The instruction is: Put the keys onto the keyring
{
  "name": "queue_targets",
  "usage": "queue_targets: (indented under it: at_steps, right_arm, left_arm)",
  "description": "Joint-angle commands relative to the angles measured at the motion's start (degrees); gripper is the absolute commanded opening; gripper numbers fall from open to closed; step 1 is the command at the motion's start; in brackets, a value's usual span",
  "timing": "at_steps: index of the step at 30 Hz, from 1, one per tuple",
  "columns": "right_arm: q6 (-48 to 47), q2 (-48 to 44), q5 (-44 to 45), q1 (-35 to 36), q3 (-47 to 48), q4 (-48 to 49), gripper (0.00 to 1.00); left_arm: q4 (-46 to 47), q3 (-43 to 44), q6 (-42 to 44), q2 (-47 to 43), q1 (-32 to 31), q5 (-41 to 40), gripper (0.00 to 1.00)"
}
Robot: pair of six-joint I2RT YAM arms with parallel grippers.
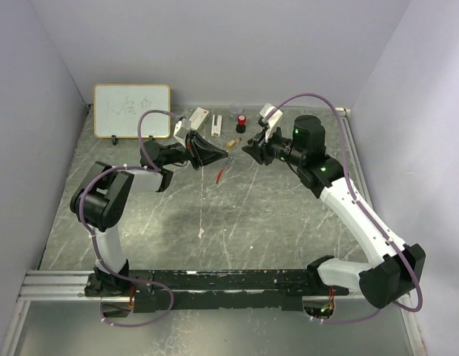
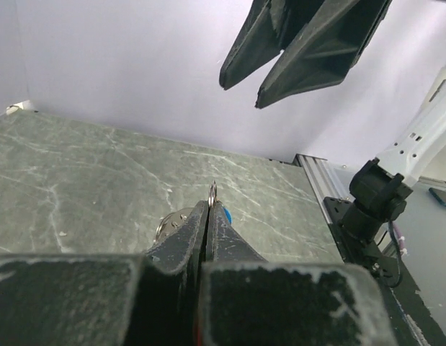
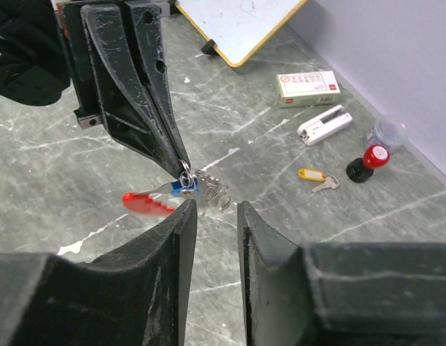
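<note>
Left end effector point(image 3: 182, 163), clamped shut in mid-air on the keyring point(image 3: 208, 190), red tag point(image 3: 147, 204) dangling, meets the part-open, empty right end effector point(image 3: 215, 210); blue key point(image 3: 185, 190) seemingly threaded, tan-gold key point(image 3: 318, 178) unthreaded on the far tabletop point(image 3: 367, 223).

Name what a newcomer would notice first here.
Toward the back centre, the left gripper holds the keyring aloft, jaws shut on it, its red tag dangling and a blue-headed key bunched at the tips. The right gripper faces it closely, jaws apart and empty. A whiteboard stands at the back left.
</note>
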Motion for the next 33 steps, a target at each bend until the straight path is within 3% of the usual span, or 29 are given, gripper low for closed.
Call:
queue_targets:
  at_steps: [1,26,33]
  right_arm:
    - [0.8,0.1,-4.5,-0.2,-0.4,3.0,0.31]
    - [1.6,7.3,-13.9,-0.2,-2.2,8.3,0.32]
    - [1.5,8.0,-13.8,-0.2,-3.0,8.6,0.01]
  left_arm:
    - [17.0,1.2,-4.6,-1.4,0.2,1.3,0.07]
    - [16.9,3.3,-6.3,-3.7,0.2,2.3,0.07]
    - [17.0,3.4,-6.3,-4.0,0.2,2.1,0.07]
